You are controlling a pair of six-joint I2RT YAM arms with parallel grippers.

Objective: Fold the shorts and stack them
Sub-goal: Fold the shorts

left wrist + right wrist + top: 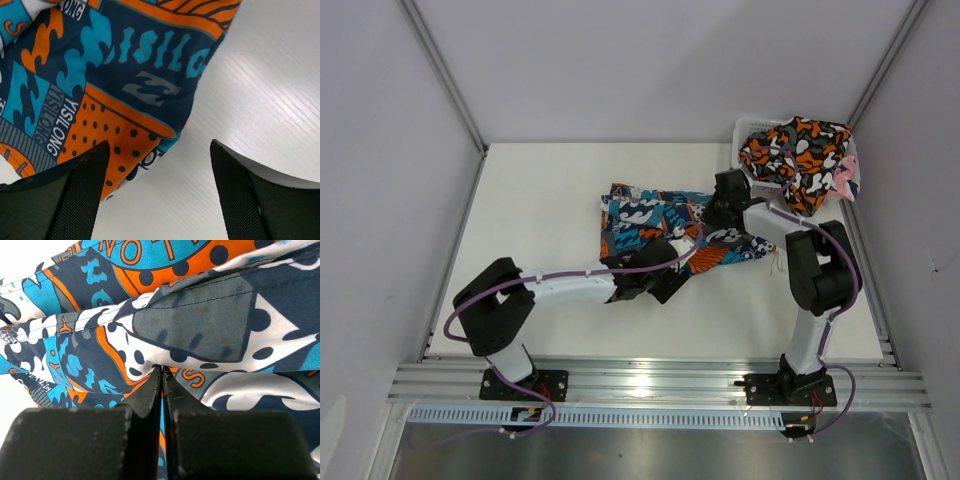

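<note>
The blue-teal-orange patchwork shorts lie crumpled in the middle of the white table. My left gripper is open at their near edge, over an orange dotted corner and bare table. My right gripper is shut on a fold of the same shorts at their right side. The orange-black-white camouflage shorts are heaped in the white mesh basket at the back right. A bit of pink fabric shows at that heap's right edge.
The table has a metal rail along its near edge and white walls on three sides. The basket sits in the back right corner.
</note>
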